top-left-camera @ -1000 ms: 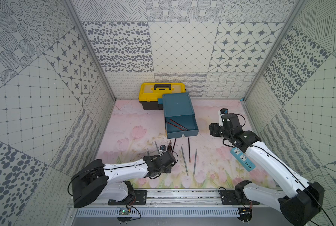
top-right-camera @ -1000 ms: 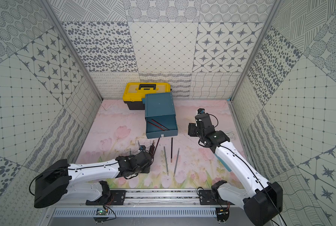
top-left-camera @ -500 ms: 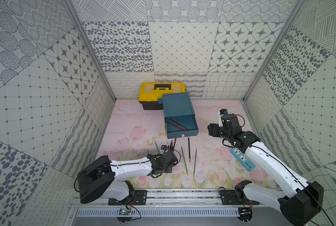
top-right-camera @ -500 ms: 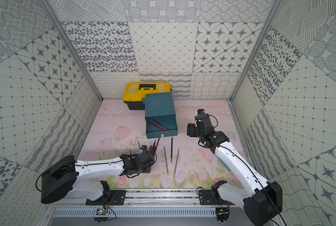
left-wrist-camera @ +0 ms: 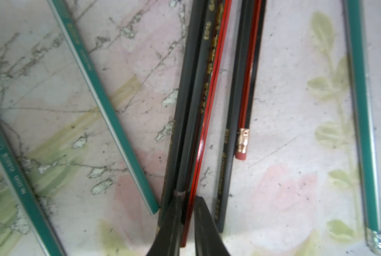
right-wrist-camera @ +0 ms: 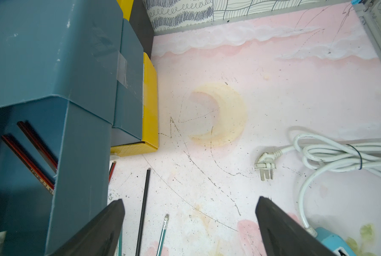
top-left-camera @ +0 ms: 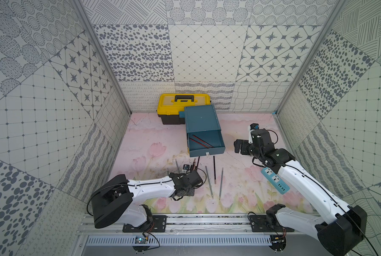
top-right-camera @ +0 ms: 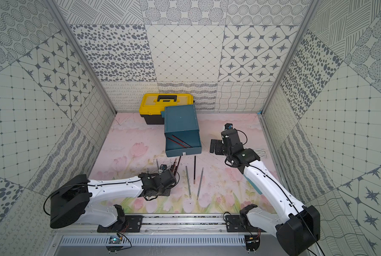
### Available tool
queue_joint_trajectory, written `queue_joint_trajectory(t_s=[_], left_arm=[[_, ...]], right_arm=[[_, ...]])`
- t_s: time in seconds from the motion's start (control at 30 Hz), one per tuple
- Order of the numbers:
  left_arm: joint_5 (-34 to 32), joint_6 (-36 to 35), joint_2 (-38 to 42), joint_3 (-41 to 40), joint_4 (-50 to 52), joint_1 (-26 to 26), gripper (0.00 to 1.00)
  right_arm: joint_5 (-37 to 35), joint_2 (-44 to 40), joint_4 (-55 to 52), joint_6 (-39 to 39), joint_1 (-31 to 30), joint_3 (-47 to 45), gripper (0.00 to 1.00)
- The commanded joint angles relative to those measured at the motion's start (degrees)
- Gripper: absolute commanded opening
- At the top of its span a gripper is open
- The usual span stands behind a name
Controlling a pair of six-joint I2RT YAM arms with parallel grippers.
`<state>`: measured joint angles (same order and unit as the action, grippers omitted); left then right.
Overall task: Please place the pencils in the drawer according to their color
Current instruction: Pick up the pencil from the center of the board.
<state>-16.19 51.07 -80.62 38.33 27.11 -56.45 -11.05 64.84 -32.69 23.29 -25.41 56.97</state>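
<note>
Left claw (left-wrist-camera: 188,198) sits slightly open around a red-striped pencil (left-wrist-camera: 208,106) among loose pencils (top-left-camera: 209,184) on the desk (top-left-camera: 154,137); right claw (right-wrist-camera: 189,200) gapes wide, empty, beside the open drawer (top-left-camera: 207,151) holding two striped pencils (top-left-camera: 201,141)

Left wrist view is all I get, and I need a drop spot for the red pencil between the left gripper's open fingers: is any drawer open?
Observer: Yes. In both top views the top drawer is pulled out toward the arms.
Operator: Anything in it?
Observer: Two red pencils lie aslant inside, the same colour as the red pencil between your left gripper's open fingers.
Operator: Is the other arm in my way?
Observer: The right gripper hangs open and empty beside that drawer, to its right, above the floor.
</note>
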Motion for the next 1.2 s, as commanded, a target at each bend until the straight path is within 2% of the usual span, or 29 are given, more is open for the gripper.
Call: queue_joint_trajectory(t_s=[0.0, 0.13, 0.33, 0.43, 0.83, 1.17], left_arm=[[0.41, -1.39, -0.58, 1.56, 10.71, 0.02, 0.14], [1.97, -1.62, -0.46, 2.19, 14.56, 0.07, 0.12], [3.90, -2.81, -0.38, 2.60, 16.30, 0.14, 0.26], [3.53, -3.06, -1.92, 3.82, 16.60, 0.37, 0.28], [7.24, -6.30, -5.44, 6.03, 10.22, 5.88, 0.24], [9.91, -5.20, -7.75, 6.46, 11.12, 6.07, 0.20]], right_arm=[[-1.71, -1.33, 2.19, 0.82, 0.13, -0.17, 0.99], [-1.99, -1.73, 2.01, 0.97, 0.17, 0.06, 0.99], [-1.92, -2.11, 1.57, 0.89, 0.18, 1.12, 0.99], [-2.04, -2.39, 1.44, 0.82, 0.18, 1.56, 0.99], [-3.30, -2.48, 1.22, 0.18, 0.18, 2.09, 0.99], [-3.83, -2.71, 1.22, -0.08, 0.15, 2.79, 0.99]])
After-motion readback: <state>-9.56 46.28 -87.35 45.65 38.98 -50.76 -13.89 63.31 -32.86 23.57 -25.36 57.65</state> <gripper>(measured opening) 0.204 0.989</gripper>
